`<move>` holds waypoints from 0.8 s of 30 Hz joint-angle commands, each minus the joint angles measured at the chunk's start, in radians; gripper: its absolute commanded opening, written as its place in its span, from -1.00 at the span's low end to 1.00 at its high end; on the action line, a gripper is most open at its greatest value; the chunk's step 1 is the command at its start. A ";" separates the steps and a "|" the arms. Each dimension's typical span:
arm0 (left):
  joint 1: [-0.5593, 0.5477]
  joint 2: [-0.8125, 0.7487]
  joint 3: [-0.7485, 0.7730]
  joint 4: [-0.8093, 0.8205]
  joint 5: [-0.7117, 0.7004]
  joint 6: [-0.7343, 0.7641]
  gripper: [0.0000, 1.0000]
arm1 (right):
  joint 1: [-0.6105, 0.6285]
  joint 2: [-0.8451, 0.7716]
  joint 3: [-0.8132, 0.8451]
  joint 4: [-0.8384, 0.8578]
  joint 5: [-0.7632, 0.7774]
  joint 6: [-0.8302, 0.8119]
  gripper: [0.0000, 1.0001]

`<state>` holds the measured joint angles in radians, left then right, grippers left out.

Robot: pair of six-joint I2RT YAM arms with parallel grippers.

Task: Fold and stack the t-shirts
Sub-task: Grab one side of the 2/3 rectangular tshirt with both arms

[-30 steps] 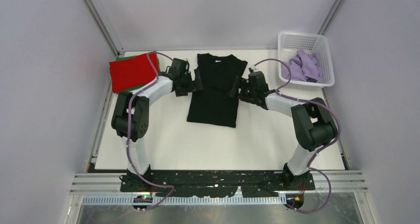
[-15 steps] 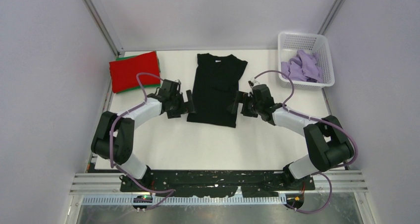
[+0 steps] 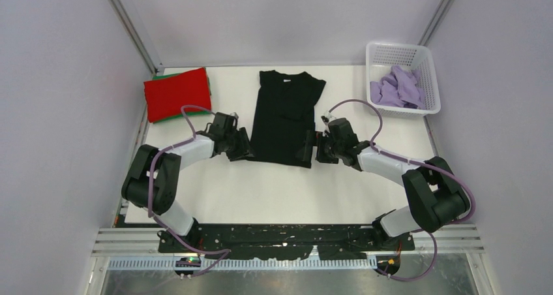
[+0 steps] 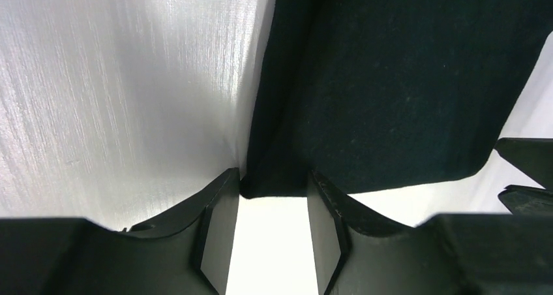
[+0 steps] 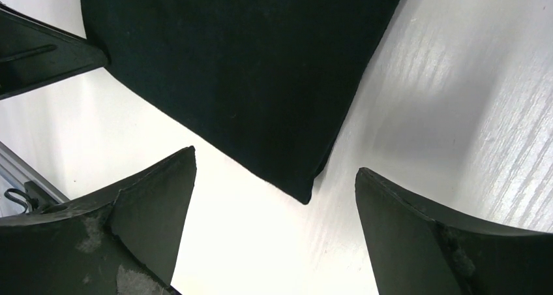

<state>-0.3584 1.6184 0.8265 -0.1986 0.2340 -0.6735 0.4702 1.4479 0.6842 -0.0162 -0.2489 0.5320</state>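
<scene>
Near edge first: the left gripper [image 4: 274,177] is closing, with the near-left hem corner of the big black cloth t-shirt [image 3: 285,119] sitting between its fingertips. The right gripper [image 5: 275,163] gapes wide around the near-right corner. The shirt lies flat mid-way up the white table [image 3: 280,190]. Further back, a folded red t-shirt [image 3: 177,94] sits on a green t-shirt [image 3: 168,77] at far left. A crumpled lavender t-shirt [image 3: 396,87] is in the white plastic mesh basket [image 3: 399,47] at far right.

The green t-shirt [image 3: 161,77] lies mostly hidden beneath the red t-shirt [image 3: 177,94].
</scene>
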 commanded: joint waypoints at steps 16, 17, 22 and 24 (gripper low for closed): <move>-0.067 0.028 -0.019 -0.004 -0.109 -0.027 -1.00 | 0.116 0.020 0.048 -0.118 0.180 -0.039 0.52; -0.069 0.021 -0.022 0.002 -0.113 -0.029 -1.00 | 0.120 0.022 0.049 -0.121 0.198 -0.041 0.46; -0.076 0.011 -0.039 0.018 -0.110 -0.032 -1.00 | 0.132 0.040 0.054 -0.121 0.214 -0.039 0.22; -0.076 0.014 -0.041 0.023 -0.106 -0.035 -1.00 | 0.143 0.048 0.054 -0.112 0.210 -0.037 0.18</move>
<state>-0.4240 1.6276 0.8146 -0.1711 0.1623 -0.7048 0.5983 1.4822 0.6991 -0.1368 -0.0788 0.4995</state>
